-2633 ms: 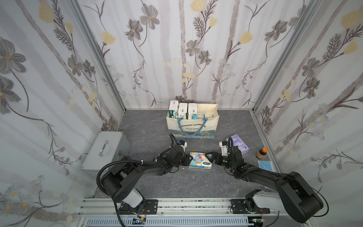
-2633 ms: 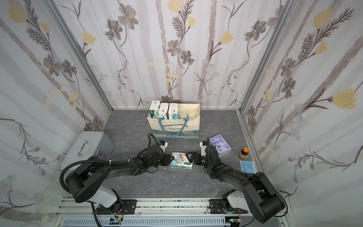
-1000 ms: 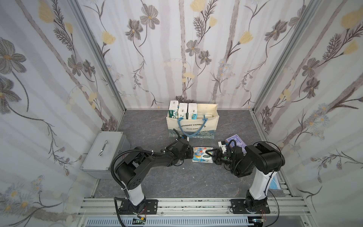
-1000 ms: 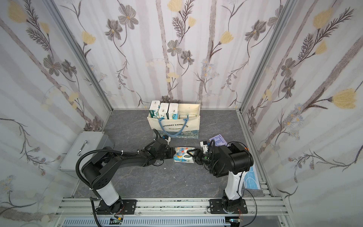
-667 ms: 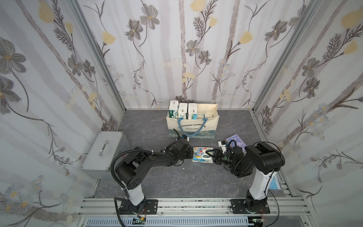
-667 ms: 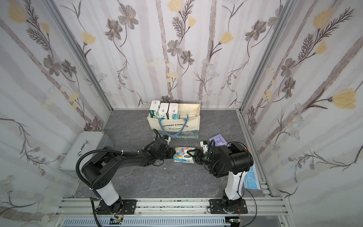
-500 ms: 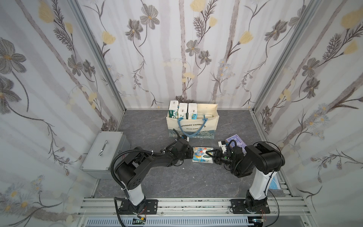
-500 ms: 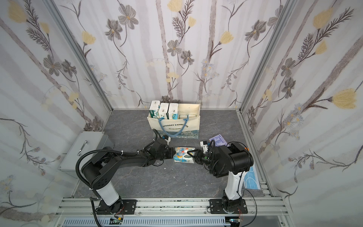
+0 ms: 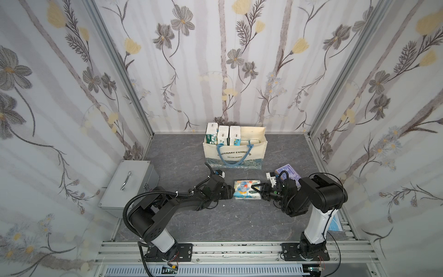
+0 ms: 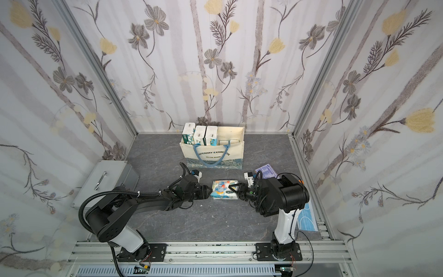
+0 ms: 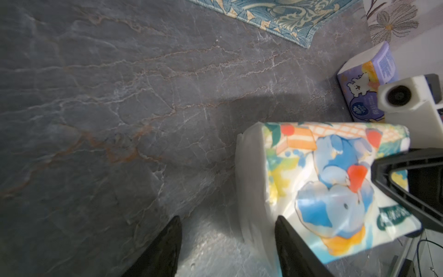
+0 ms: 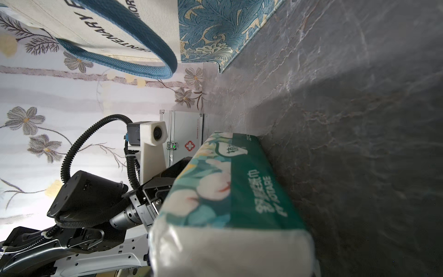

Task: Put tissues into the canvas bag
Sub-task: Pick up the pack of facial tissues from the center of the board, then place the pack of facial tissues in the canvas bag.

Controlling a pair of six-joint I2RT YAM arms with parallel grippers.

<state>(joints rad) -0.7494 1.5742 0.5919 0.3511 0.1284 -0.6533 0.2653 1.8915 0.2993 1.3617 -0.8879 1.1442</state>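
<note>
A white tissue pack with a blue elephant cartoon (image 9: 244, 193) (image 10: 223, 189) is held just above the grey floor in front of the canvas bag (image 9: 254, 153). My right gripper (image 9: 257, 190) is shut on the pack's right end, one finger lying over its top face (image 11: 407, 187). In the right wrist view the pack (image 12: 230, 203) hides the fingers. My left gripper (image 9: 232, 191) (image 11: 229, 249) stands open at the pack's left end and holds nothing. Three packs (image 9: 223, 135) stand upright in the bag. A lavender pack (image 9: 287, 172) (image 11: 366, 86) lies behind the right wrist.
A silver metal case (image 9: 131, 182) (image 12: 187, 134) stands at the left wall. A flat blue mask packet (image 10: 308, 217) lies by the right arm's base. The bag's blue handle (image 12: 143, 60) hangs over its front. Flowered walls close in three sides.
My left gripper has gone from shut to open at the pack's left end. My right gripper's jaws have narrowed onto the pack's right end. The pack has hardly moved.
</note>
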